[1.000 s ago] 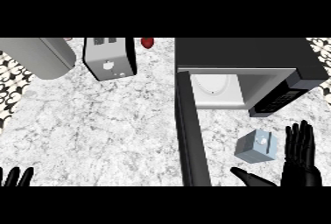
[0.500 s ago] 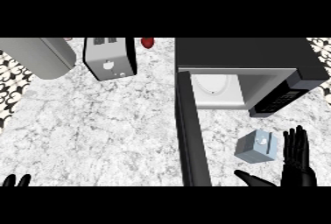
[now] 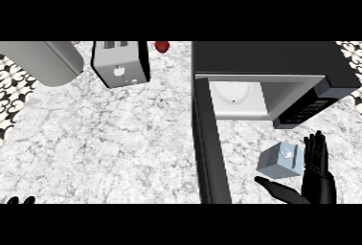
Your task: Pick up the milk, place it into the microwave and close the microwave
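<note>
Lower now, right hand [image 3: 316,179] stands open beside the milk [image 3: 280,160], fingers straight, holding nothing.

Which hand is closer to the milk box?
The right hand. It is open right beside the milk carton, fingers along the carton's right side and thumb below it. The left hand barely shows at the lower left corner, far across the counter.

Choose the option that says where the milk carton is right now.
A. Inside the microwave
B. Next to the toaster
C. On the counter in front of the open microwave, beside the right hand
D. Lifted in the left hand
C: the milk carton stands on the counter below the open microwave, beside the open right hand.
</note>
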`<state>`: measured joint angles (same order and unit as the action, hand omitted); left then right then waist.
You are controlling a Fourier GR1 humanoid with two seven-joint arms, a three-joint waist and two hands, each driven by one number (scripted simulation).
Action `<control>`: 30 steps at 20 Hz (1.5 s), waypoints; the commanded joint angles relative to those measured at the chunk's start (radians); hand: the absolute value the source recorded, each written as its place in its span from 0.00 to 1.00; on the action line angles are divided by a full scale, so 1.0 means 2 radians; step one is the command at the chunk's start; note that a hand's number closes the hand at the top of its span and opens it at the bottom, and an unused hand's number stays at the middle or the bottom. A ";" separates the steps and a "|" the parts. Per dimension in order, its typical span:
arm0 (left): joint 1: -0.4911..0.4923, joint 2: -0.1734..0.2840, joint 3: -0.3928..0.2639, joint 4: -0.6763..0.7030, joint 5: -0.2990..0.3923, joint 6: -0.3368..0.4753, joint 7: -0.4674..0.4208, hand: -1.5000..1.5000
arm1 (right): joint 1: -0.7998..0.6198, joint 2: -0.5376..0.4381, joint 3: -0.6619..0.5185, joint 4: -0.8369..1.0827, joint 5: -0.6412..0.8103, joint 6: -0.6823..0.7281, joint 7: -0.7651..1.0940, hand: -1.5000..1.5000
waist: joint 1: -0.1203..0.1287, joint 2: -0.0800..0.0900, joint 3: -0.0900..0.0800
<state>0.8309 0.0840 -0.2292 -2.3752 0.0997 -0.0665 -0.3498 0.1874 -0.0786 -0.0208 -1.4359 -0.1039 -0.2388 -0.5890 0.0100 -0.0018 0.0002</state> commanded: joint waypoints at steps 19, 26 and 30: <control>-0.022 -0.008 0.002 -0.009 0.004 0.011 0.033 0.00 | -0.090 -0.043 -0.058 0.265 -0.037 0.162 -0.121 0.00 | 0.000 0.002 0.001; 0.001 -0.009 -0.011 0.008 -0.017 -0.002 0.000 0.00 | -0.099 -0.041 -0.045 0.263 -0.028 0.202 -0.174 1.00 | -0.001 0.000 0.000; -0.009 -0.003 0.010 -0.014 0.020 -0.001 0.028 0.00 | -0.091 -0.007 -0.071 0.234 0.002 0.052 -0.207 1.00 | -0.004 0.000 0.000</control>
<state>0.8117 0.0740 -0.2119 -2.3594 0.1129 -0.0712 -0.3302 -0.0068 -0.1283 -0.1380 -0.9447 -0.1409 0.0209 -0.9278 0.0075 -0.0019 -0.0002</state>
